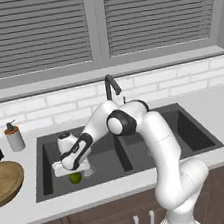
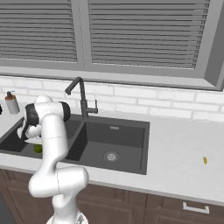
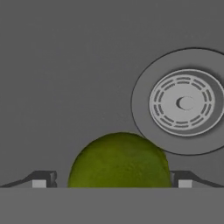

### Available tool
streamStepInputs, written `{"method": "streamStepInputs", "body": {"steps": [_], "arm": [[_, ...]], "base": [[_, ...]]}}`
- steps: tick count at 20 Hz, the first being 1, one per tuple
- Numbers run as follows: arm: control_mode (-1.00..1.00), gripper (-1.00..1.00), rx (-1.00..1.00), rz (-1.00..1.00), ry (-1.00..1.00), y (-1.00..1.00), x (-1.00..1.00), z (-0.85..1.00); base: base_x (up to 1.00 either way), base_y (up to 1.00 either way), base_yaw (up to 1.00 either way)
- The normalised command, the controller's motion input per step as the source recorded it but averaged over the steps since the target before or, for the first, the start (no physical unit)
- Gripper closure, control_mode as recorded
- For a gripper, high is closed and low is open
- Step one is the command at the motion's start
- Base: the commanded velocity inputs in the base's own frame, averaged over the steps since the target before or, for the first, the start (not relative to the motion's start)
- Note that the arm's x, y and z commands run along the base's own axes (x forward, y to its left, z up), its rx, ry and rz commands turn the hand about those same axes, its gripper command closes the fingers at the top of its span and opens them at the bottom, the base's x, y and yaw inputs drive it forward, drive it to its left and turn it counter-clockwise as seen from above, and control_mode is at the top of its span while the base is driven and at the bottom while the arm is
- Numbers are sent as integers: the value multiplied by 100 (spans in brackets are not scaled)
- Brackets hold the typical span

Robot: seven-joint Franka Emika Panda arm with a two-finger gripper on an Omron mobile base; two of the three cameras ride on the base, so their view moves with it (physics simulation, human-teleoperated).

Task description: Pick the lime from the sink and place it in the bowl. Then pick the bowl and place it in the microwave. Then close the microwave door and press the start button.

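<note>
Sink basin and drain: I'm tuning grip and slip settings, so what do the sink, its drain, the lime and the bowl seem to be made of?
The sink looks like dark grey matte composite or coated metal: flat, no glints. The drain looks like pale brushed metal, with concentric slots. The lime is green fruit with a finely textured, matte rind. The bowl looks like light-brown wood with a dull finish.

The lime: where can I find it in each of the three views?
Left base view: lime at lower left, in the sink under the hand.
Right base view: far left, behind the arm.
Hand view: bottom centre.
Shared landmark in the left base and hand views: the round drain beside it.
</note>
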Motion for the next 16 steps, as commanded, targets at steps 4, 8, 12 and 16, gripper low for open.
{"method": "streamStepInputs", "body": {"steps": [4, 8, 12, 16], "arm": [[-100, -100, 2, 0, -1, -1, -23, -25], [-100, 100, 0, 0, -1, 0, -18, -40], [-100, 100, -3, 0, 0, 4, -6, -22], [-100, 100, 0, -1, -5, 0, -7, 4]], "base": [[0, 0, 0], [0, 0, 0], [0, 0, 0], [0, 0, 0]]}}
